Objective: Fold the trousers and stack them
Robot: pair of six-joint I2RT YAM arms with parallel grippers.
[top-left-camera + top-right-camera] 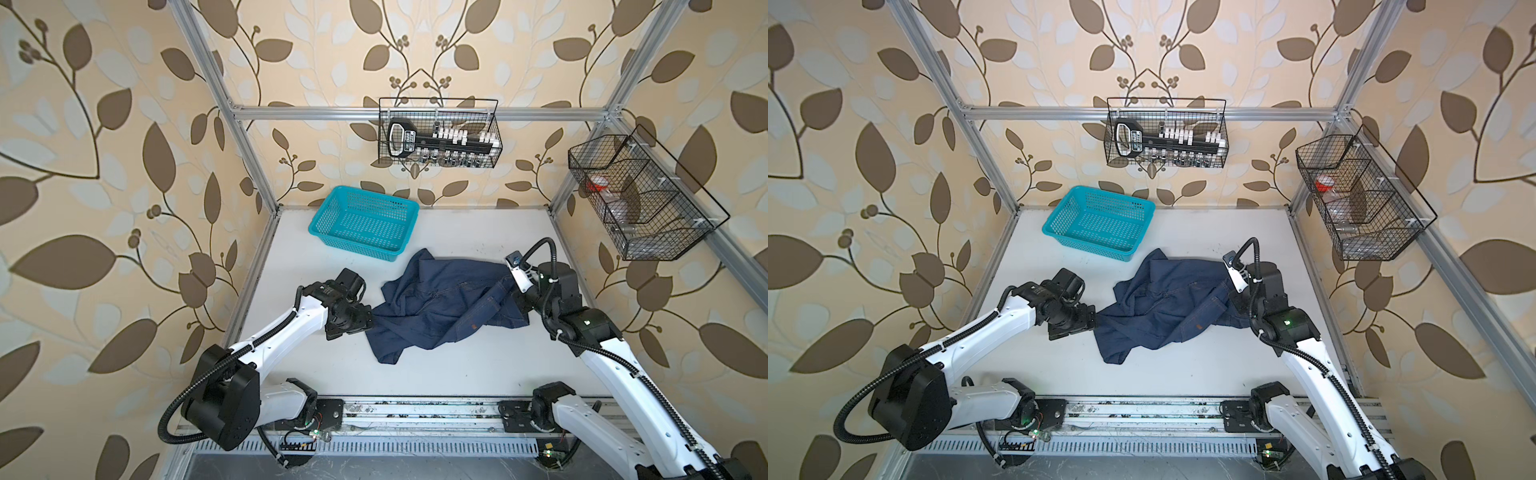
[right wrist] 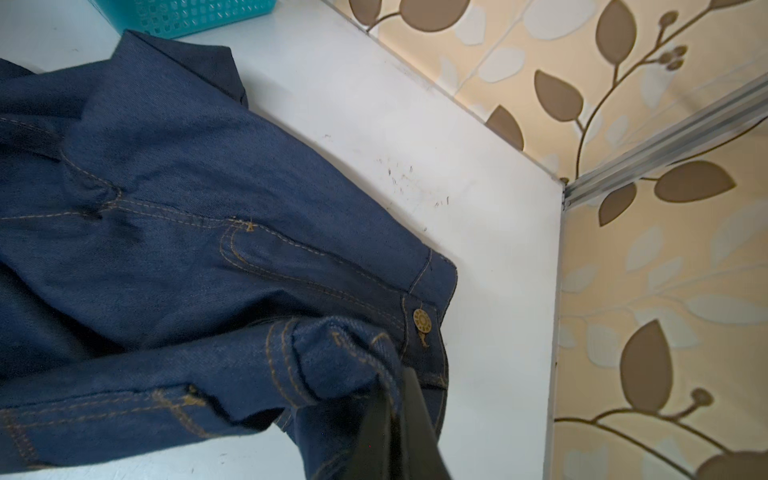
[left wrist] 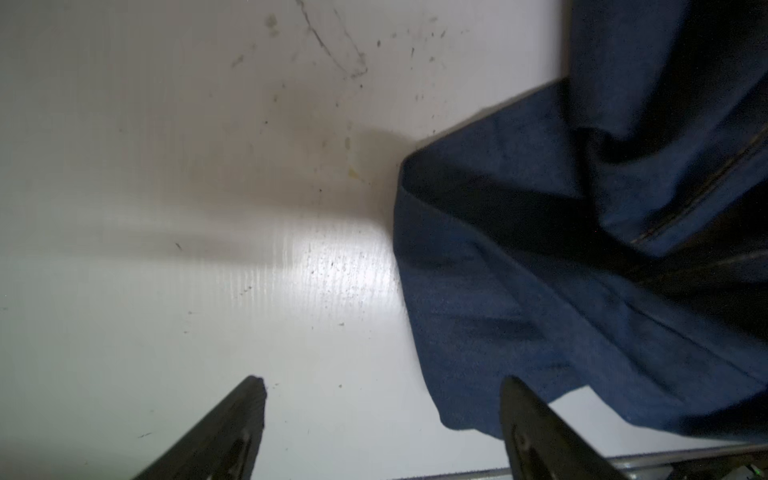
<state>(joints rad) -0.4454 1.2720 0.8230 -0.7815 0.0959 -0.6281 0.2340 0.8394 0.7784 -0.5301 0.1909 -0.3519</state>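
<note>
Lying crumpled in the middle of the white table, the trousers spread between the two arms in both top views. The teal basket sits just behind them, toward the back wall. The right gripper is clenched on the waistband at the trousers' right end, its dark fingers pinching a bunched fold of denim just beside the brass button. The left gripper stands with its jaws spread wide at the trousers' left edge, grasping nothing. In the left wrist view one finger sits at the edge of a dark blue fold while its partner is over bare table. Whether that first finger actually touches the cloth is hard to tell from this blurred angle. A small tan patch shows on the near side of the heap, closer to the right gripper than to the left.
</note>
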